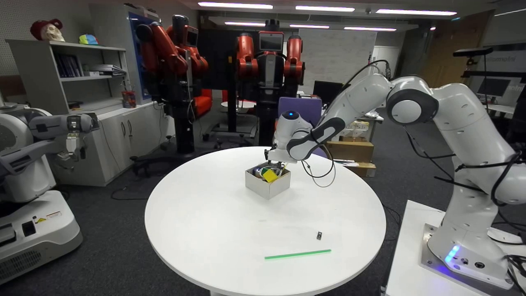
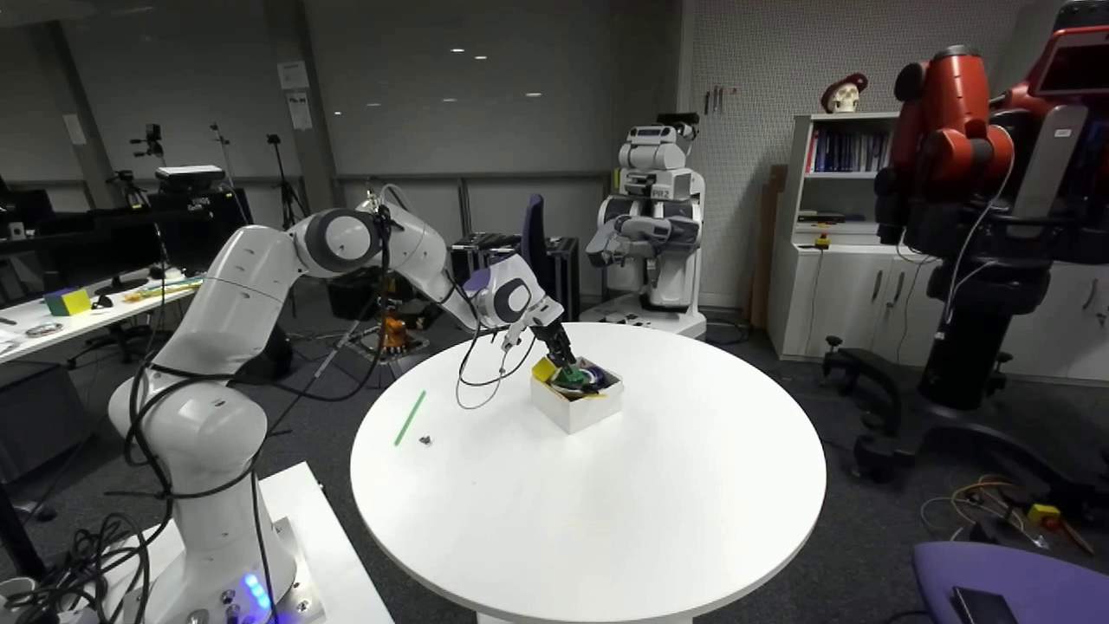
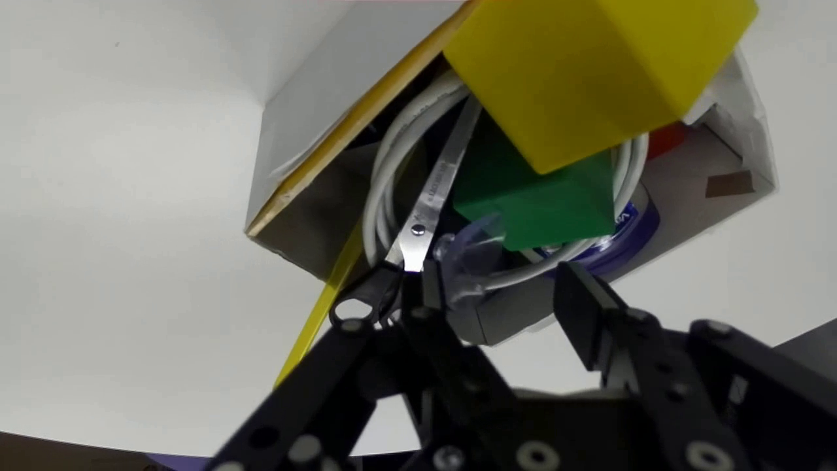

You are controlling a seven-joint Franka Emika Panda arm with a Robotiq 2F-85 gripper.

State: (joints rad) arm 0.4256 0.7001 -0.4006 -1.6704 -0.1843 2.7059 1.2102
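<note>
My gripper [image 3: 497,271] points into an open white box [image 1: 257,187], and its fingers stand apart. Between them I see no gripped thing, though a clear plastic piece [image 3: 471,255] lies close beside the left finger [image 3: 431,284]. Scissors [image 3: 428,203] with black handles lie at that finger too, partly covered by it; whether they touch I cannot tell. A yellow block [image 3: 575,78] rests above a green block [image 3: 549,203]. Around these run a coiled white cable [image 3: 402,137], a purple-blue round item [image 3: 628,242] and a yellow strip [image 3: 320,314] leaning over the box's edge.
The box stands on a round white table [image 1: 230,246]. A green stick [image 1: 298,254] and a small dark item [image 1: 319,235] lie on the same top. Cables [image 2: 485,381] hang from the arm over the table. Other robots, such as a white one [image 2: 654,208], stand beyond.
</note>
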